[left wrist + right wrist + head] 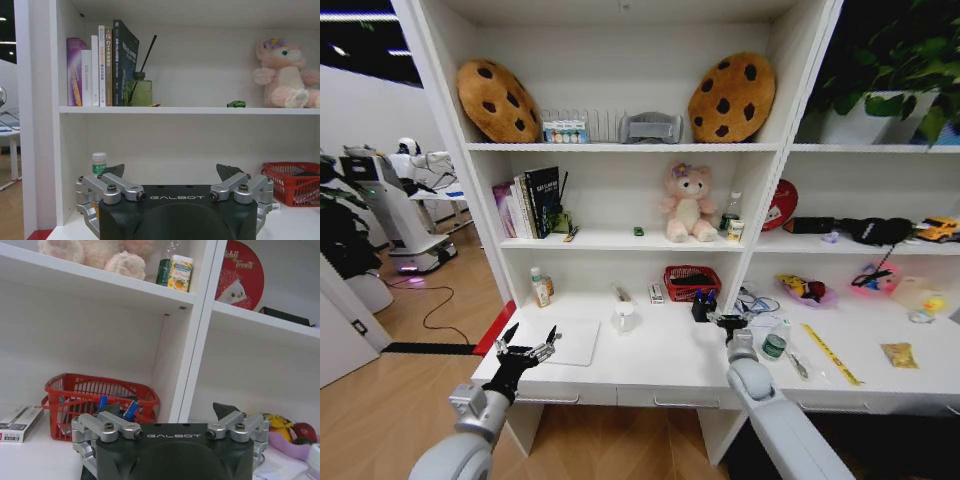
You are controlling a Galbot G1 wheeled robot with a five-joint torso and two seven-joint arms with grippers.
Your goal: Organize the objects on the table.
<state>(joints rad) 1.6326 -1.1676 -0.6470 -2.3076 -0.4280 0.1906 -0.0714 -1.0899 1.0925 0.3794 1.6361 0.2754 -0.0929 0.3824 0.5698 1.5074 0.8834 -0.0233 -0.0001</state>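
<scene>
A long white desk (650, 370) runs under a white shelving unit (620, 150), its drawer row partly hidden behind the robot's two raised arms. A slim white board (565, 340) lies flat near the desk's left end, one corner covered by the left gripper (528, 348), which hangs above the front edge with its fingers spread and nothing between them. The right gripper (730, 322) hovers over the middle of the desk, just beside a dark pen holder; from the right wrist view its fingers are likewise parted and empty. Behind it a red basket (100, 400) stands at the back of the desk against the upright, blue pens (131, 409) poking up in front of it, half hidden by the claw. A yellow ruler (832, 353) lies slantwise on the right half of the desk, near a green-labelled clear bottle (775, 341). The clutter farther right is hard to make out. On the shelf above, a tiny green item (236, 104) sits between a reed diffuser and the pink plush bear (286, 75), cut off at the left wrist view's edge.
</scene>
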